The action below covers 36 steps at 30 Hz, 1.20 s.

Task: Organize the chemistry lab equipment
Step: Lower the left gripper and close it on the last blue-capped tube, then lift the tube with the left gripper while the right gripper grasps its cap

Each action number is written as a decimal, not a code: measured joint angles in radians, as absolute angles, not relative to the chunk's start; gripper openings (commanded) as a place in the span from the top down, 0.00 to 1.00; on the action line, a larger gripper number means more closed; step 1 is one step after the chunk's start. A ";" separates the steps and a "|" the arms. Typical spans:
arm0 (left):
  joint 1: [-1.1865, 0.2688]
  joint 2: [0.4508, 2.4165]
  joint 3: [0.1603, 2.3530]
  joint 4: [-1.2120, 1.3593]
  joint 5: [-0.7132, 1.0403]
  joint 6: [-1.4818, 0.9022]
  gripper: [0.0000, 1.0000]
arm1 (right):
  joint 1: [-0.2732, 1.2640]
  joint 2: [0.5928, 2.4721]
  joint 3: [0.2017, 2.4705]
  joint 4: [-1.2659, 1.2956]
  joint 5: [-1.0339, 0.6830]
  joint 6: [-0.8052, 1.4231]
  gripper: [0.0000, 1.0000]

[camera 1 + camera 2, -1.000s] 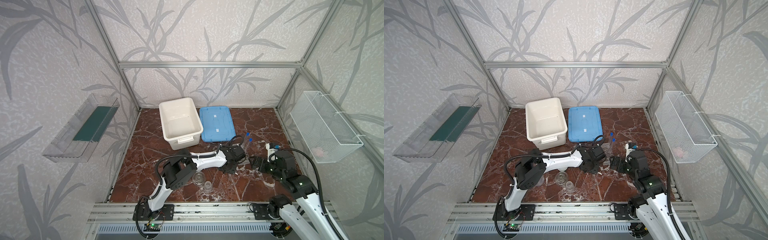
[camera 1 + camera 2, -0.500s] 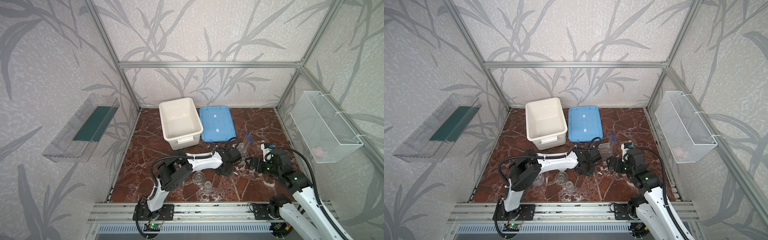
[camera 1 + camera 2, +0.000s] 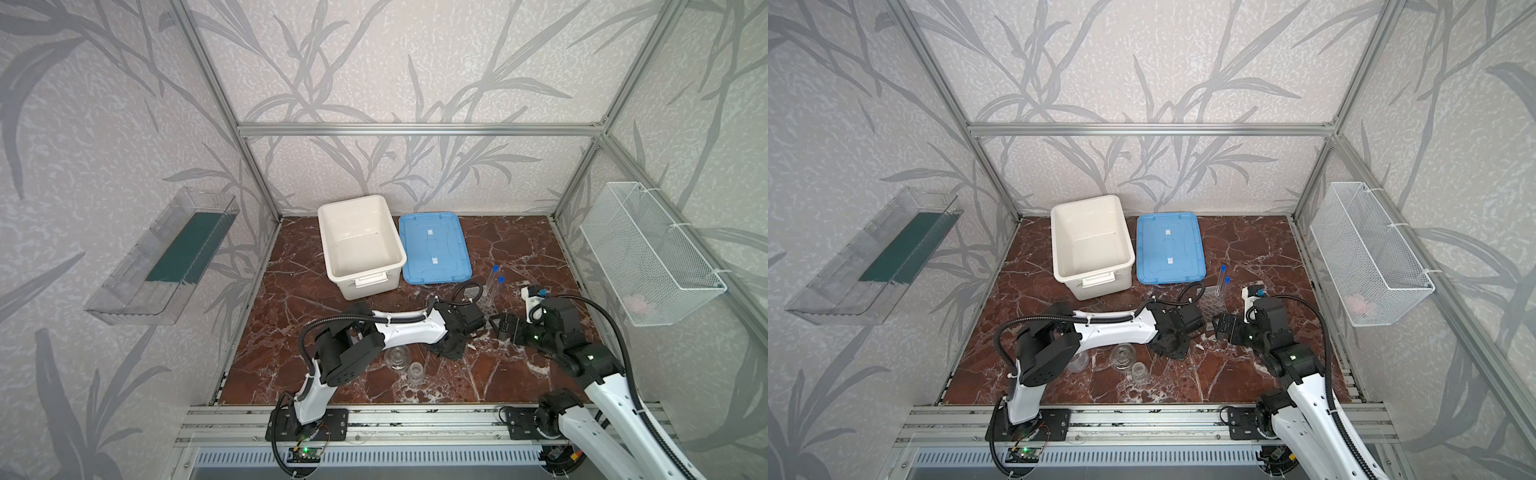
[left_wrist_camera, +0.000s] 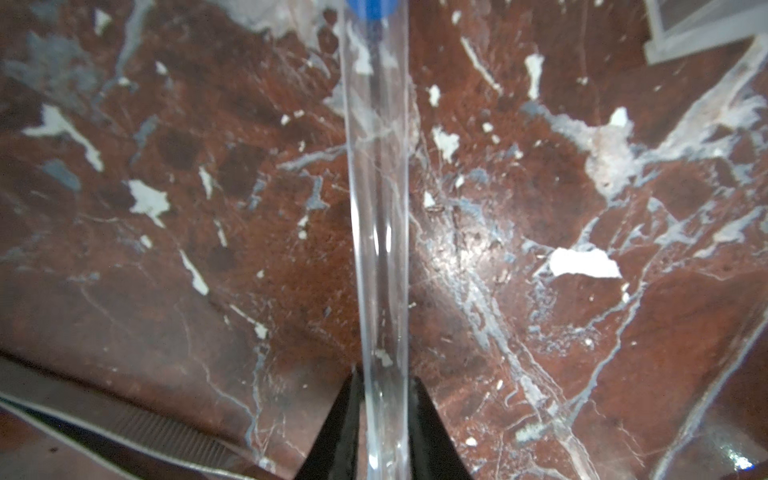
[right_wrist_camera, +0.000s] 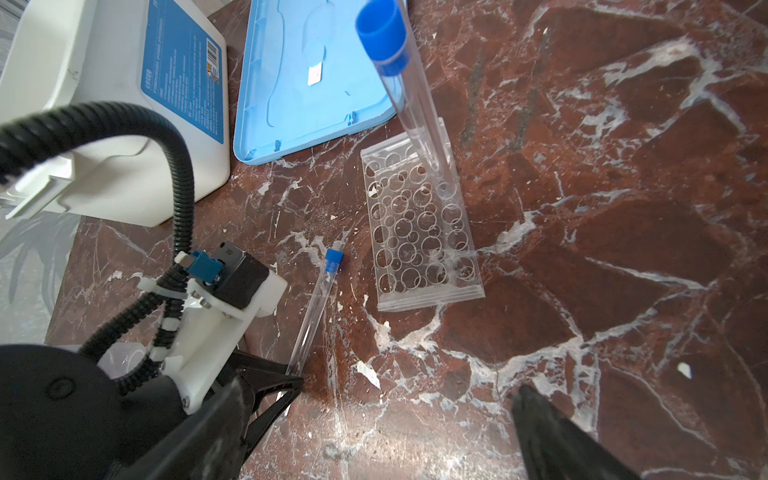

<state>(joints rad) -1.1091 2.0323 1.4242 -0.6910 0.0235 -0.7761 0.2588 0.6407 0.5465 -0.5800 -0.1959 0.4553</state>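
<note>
Nearest, flask [image 3: 397, 357] and beaker [image 3: 415, 372]: loose on the worktop [image 3: 519, 374], well short of the rack [image 3: 484, 306] and to its left. A second beaker [image 3: 1077, 362] sits half under the left arm. None looks sorted yet.
Left pincer [image 3: 450, 351]: low on the worktop, near-left of the rack, its fingers set against both sides of the lying tube [image 4: 380, 208].
Lying tube: flat on the worktop along the rack's left side, blue cap toward the rack, not yet lifted.
Right pincer [image 3: 501, 326]: fingers wide apart with nothing between them, just short of the rack.
Rack: upright on the worktop, with two tubes [image 3: 493, 286] standing at its far end.
Dish: not made out in these views.
Box [image 3: 371, 286]: beyond the rack and to its left; nothing lies in it.
Lid [image 3: 434, 249]: flat on the worktop just beyond the rack, off the box.
Progress: two of three tubes are racked and the third is gripped. I judge that lifting and slotting it remain, then the glassware.
</note>
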 measured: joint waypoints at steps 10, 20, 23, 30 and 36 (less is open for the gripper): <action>-1.102 2.009 1.388 -0.642 0.017 -0.785 0.85 | 0.259 0.641 0.542 -0.577 -0.196 0.452 0.01; -1.043 1.859 1.196 -0.418 0.051 -0.746 0.85 | 0.259 0.645 0.540 -0.526 -0.259 0.464 0.01; -1.042 1.790 1.137 -0.340 0.057 -0.722 0.85 | 0.258 0.661 0.540 -0.493 -0.306 0.477 0.01; -1.045 1.648 1.011 -0.150 0.076 -0.651 0.85 | 0.255 0.743 0.566 -0.414 -0.446 0.507 0.01; -1.045 1.556 0.904 -0.004 0.080 -0.608 0.85 | 0.255 0.833 0.641 -0.356 -0.530 0.504 0.04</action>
<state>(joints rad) -1.0451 1.5562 0.9035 -0.0040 0.0803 -0.6079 0.2554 0.8326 0.6415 -0.3565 -0.5301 0.5037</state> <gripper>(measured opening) 0.152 0.980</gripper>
